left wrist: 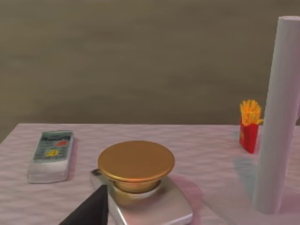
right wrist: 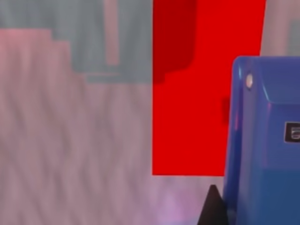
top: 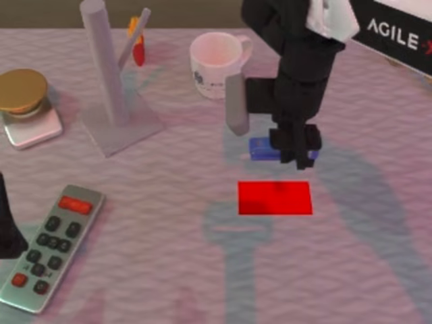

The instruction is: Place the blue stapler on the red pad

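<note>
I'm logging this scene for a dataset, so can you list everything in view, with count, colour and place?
stapler: 1, blue, table centre-right, under the right gripper, just behind the pad
pad: 1, red, flat on the table, centre-right
mug: 1, white, back centre
stand: 1, grey post on a square base, back left
fries box: 1, red with yellow fries, back, behind the stand
bell: 1, gold dome on a silver base, left edge
remote: 1, grey with dark and red buttons, front left
table: 1, pinkish cloth
left arm: black, parked at the left edge
right gripper: black, down over the stapler
</note>
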`<state>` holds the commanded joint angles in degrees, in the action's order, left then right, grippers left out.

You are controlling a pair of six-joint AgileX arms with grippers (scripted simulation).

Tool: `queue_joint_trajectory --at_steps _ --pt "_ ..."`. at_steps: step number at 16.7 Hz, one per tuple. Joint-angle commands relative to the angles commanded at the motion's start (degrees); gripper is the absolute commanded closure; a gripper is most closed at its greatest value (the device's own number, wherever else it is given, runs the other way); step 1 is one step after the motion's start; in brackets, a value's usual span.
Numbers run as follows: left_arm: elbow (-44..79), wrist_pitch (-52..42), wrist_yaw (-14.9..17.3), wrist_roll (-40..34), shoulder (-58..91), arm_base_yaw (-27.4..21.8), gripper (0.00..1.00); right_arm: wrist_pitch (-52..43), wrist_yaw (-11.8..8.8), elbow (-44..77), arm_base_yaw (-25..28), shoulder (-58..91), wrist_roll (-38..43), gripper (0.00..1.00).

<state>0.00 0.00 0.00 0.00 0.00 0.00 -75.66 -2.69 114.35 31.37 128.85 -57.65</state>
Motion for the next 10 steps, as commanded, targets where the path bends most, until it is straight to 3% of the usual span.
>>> queue_joint_trajectory --at_steps 6,10 --pt "0.0 0.0 0.0 0.0 0.0 0.0 0.0 15.4 0.0 -11.9 0.8 2.8 0.5 1.0" --pt "0.0 0.0 0.0 0.0 0.0 0.0 0.0 18.1 0.0 -14.4 1.1 3.6 0.5 1.0"
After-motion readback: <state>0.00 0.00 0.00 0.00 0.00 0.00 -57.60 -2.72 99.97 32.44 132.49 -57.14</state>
